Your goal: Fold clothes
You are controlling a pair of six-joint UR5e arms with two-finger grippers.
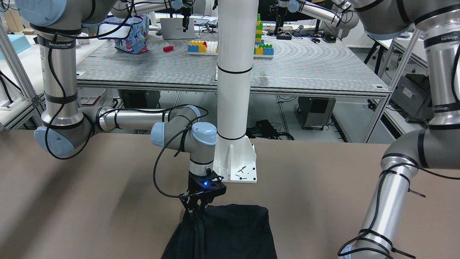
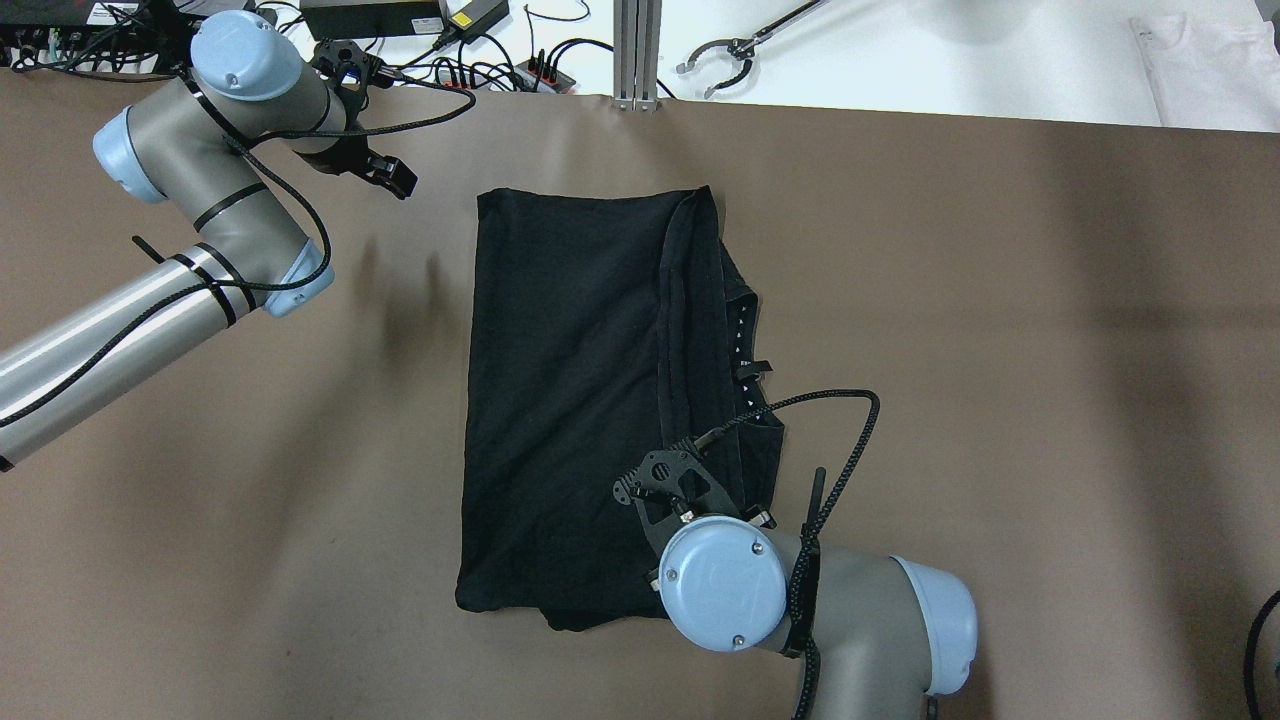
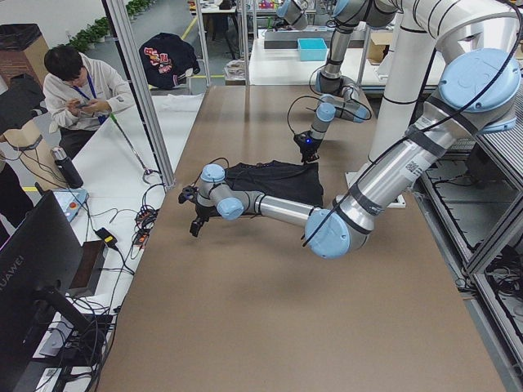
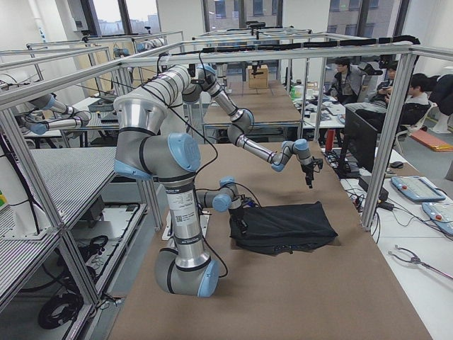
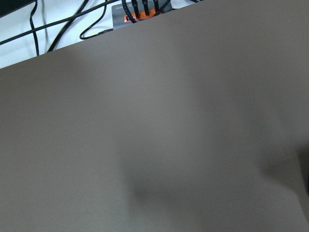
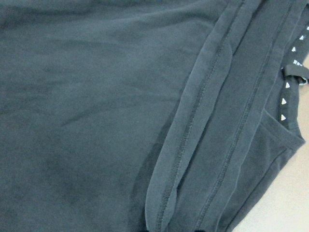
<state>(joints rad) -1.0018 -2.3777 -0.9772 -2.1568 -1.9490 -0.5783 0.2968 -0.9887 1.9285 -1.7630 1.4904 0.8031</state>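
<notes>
Right side: the right fingers [image 1: 196, 208] point straight down with their tips close together above the cloth [image 2: 560, 380]. In the right wrist view, the fabric lies flat below them, and they hold nothing. The tips are dark against dark fabric, and from overhead the right wrist [image 2: 722, 582] hides them.
Right fingers, place: over the cloth's 5 o'clock part in the overhead view, at the 6 o'clock end of the folded-over band.
Left fingers: the left fingers [image 2: 392, 178] hang above bare surface [image 2: 1000, 350], at 10 o'clock from the cloth and apart from it. They hold nothing and touch nothing. I cannot tell how wide they stand; the left wrist view shows only brown surface and a strip of cables at its top edge.
Cloth, place: it lies in the middle of the surface, its long sides running from 12 to 6 o'clock in the overhead view.
Cloth, look: black, thin and matte, roughly rectangular. The 9 o'clock side lies flat and smooth.
Folded band: along the 3 o'clock side a stitched hem band [image 2: 680, 300] is turned over and runs from 12 to 6 o'clock.
Outer layer: past the band, another layer pokes out toward 3 o'clock with a curved edge and a row of small white marks [image 6: 285, 94].
Near edge: the 6 o'clock end is slightly uneven.
</notes>
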